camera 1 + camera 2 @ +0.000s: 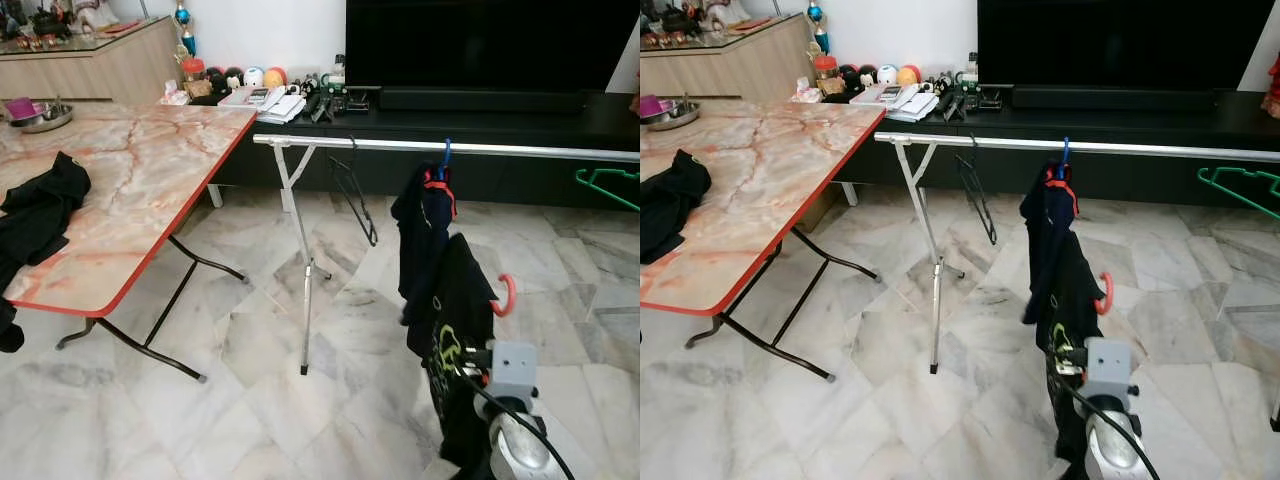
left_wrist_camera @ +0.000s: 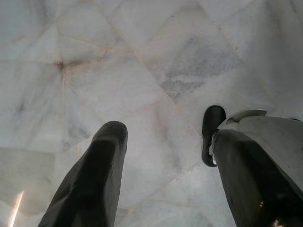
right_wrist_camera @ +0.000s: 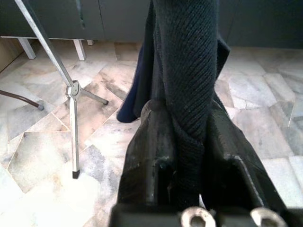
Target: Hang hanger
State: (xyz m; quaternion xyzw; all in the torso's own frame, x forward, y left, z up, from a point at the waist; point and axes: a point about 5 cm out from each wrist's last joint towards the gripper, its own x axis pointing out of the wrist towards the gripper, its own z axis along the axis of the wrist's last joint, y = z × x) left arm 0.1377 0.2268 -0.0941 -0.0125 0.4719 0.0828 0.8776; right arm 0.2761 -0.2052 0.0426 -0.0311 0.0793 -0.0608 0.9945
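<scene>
Your right claw (image 3: 189,142) is clenched on the dark garment (image 1: 455,330) that drapes over a hanger with a red hook (image 1: 505,296), held low at the near right, well short of the silver rail (image 1: 450,147) that runs across the far side. The claw's grip sits on a bunched fold of knit cloth, not clearly on the hanger frame, so expect the load to be soft and to swing: light overall, but floppy, with the hook free to twist as you lift. If you can, judge whether the stiff shoulder of the hanger lies under that fold, since a hold there would steer the hook far better than cloth alone. On the rail already hang a bare black hanger (image 1: 355,200) toward the left and another dark garment on a blue hook (image 1: 425,225) near the middle; a green hanger (image 1: 605,185) is at the far right. Your left claw (image 2: 161,165) hangs released over the marble floor (image 2: 118,61). The bench (image 1: 150,180) stands to the left.
</scene>
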